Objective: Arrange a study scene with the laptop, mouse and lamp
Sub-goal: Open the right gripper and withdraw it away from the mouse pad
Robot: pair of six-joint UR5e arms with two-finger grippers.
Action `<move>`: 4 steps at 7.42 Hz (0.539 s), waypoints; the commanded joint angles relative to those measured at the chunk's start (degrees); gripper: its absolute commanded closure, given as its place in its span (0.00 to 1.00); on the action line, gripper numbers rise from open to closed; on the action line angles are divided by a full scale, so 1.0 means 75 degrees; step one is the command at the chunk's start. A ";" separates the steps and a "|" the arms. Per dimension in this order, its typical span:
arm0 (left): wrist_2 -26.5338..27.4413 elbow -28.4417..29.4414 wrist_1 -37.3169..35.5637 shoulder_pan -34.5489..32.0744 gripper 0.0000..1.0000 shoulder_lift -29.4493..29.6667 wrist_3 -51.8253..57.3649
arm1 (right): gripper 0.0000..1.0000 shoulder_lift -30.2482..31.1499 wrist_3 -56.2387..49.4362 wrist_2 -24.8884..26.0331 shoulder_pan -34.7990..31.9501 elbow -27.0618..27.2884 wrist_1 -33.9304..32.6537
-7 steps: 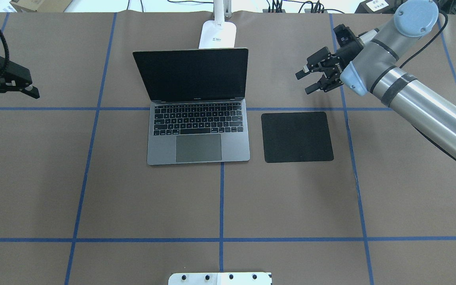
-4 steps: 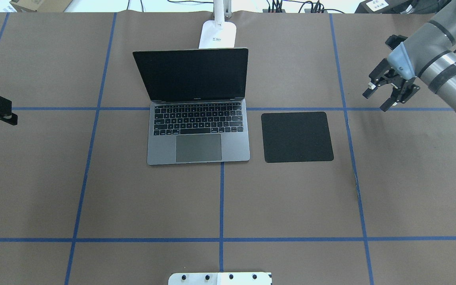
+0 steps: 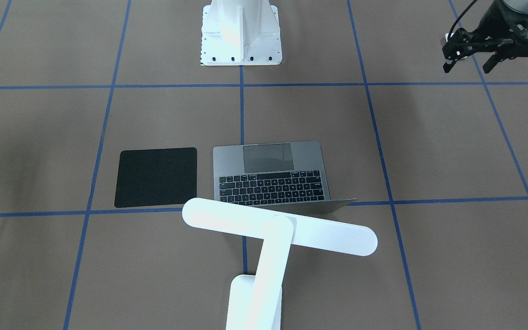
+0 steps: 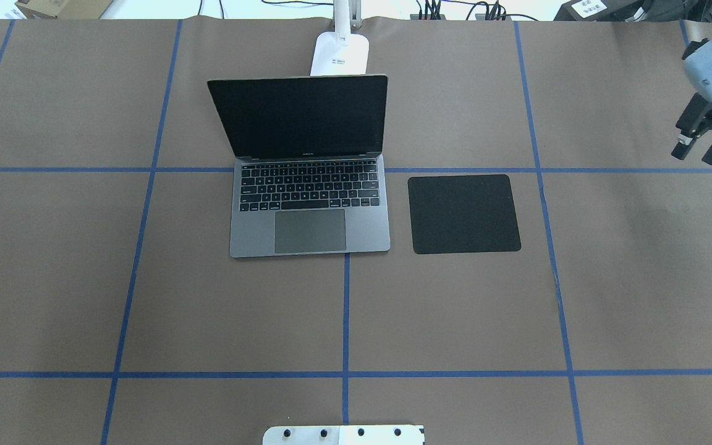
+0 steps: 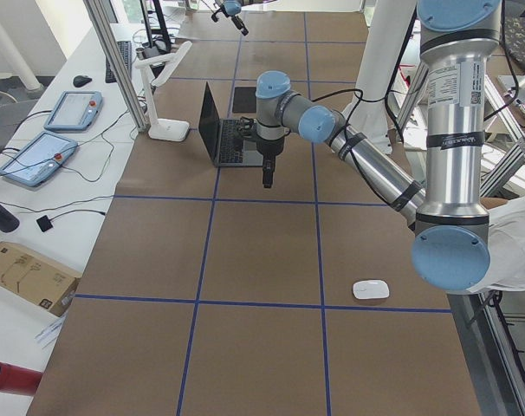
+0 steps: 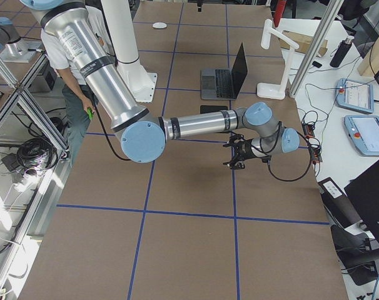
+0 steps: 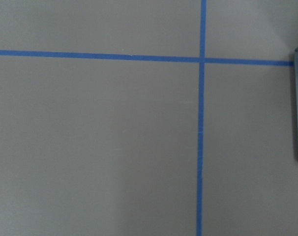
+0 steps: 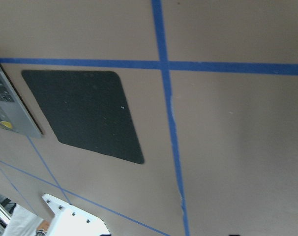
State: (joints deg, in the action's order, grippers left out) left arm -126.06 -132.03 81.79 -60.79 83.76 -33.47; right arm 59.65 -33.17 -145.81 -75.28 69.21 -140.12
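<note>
The dark-grey laptop [image 4: 309, 185] stands open in the middle of the table, screen dark; it also shows in the front view [image 3: 273, 174]. The white lamp [image 3: 277, 227] stands behind it, its bar head above its base. The white mouse [image 5: 370, 289] lies far off on the robot's left side of the table, near the robot, outside the overhead view. My left gripper [image 3: 468, 66] is open and empty, well left of the laptop. My right gripper [image 4: 696, 153] is open and empty over the table's right side, far from the black pad.
A flat black square pad [image 4: 463, 213] lies just right of the laptop. The white bolted pedestal [image 3: 241, 34] stands at the robot's side of the table. Blue tape lines cross the brown table cover. Tablets and cables lie beyond the far edge in the left side view.
Both arms have drawn outward from the laptop. The right gripper moved right to the edge of the overhead view. The left gripper moved left and nearer the robot, almost out of the overhead view.
</note>
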 commanded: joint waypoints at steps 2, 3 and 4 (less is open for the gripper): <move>-0.0008 0.0973 0.3650 -0.0004 0.00 -0.2160 0.0328 | 0.13 0.1116 0.0942 0.0715 -0.0484 0.1178 0.2493; -0.0043 0.1091 0.3951 -0.0015 0.00 -0.2690 -0.0021 | 0.10 0.1128 0.0965 0.0715 -0.0590 0.1190 0.2859; -0.0020 0.1533 0.5428 -0.0015 0.00 -0.3496 -0.0292 | 0.07 0.1326 0.0988 0.0704 -0.0638 0.1190 0.3327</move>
State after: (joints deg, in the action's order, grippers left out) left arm -126.25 -123.85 111.36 -60.87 64.72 -33.11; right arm 68.10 -26.09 -140.55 -79.25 77.85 -119.92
